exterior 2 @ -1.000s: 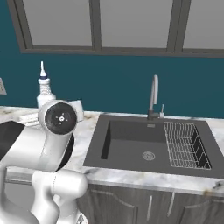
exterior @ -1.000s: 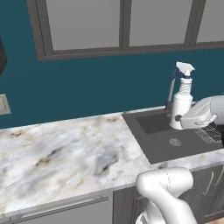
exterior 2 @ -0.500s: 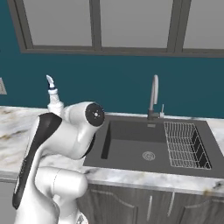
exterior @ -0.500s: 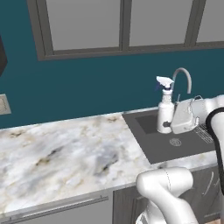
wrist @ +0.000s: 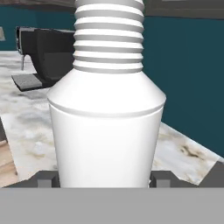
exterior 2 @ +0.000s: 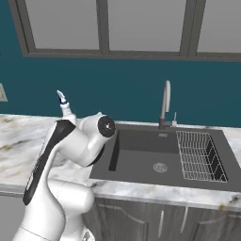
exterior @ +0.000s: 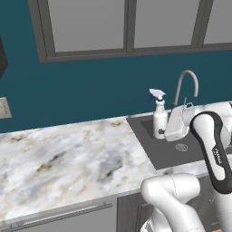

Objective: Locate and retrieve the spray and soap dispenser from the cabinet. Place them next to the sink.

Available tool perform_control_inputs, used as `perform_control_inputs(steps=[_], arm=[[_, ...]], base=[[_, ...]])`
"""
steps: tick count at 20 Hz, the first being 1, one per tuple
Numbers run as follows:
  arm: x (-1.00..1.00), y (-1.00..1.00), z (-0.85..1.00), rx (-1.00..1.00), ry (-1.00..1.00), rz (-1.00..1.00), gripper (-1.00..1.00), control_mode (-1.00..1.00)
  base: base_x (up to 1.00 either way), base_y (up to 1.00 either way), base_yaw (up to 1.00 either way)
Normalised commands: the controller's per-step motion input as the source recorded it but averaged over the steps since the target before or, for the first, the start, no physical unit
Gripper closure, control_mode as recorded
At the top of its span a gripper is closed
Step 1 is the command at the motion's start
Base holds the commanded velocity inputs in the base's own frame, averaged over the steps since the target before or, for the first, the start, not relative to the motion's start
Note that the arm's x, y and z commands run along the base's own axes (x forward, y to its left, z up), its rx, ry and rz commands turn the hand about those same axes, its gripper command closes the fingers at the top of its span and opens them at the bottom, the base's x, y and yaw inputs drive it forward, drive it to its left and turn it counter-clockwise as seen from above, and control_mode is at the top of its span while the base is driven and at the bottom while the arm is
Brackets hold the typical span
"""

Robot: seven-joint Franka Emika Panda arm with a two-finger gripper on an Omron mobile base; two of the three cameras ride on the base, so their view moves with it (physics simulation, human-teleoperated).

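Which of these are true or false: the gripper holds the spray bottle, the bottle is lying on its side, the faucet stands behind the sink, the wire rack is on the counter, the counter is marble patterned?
1. The gripper is shut on the spray bottle. True.
2. The bottle lies on its side. False: it is upright, nozzle on top.
3. The faucet stands behind the sink. True.
4. The wire rack sits on the counter. False: it sits inside the sink, on the side away from the bottle.
5. The counter is marble patterned. True.

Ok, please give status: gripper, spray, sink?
Gripper shut on spray, upright. Spray at left edge of sink, over the counter rim. Nothing in the way.
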Motion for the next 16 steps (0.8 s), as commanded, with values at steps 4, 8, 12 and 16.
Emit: perform_control_inputs(steps=[4, 8, 12, 16], arm=[[0.63, 0.00, -0.36, 0.00, 0.05, 0.01, 1.00, -1.00], [0.52, -0.02, -0.43, 0.01, 0.11, 0.02, 1.00, -1.00], [0.47, 0.04, -0.44, 0.02, 0.02, 0.08, 1.00, -1.00], [0.45, 0.00, -0.42, 0.02, -0.03, 0.10, 1.00, -1.00]], base=[[0.00, 0.00, 0.00], [0.00, 0.00, 0.00], [0.00, 0.00, 0.00], [0.00, 0.00, 0.00]])
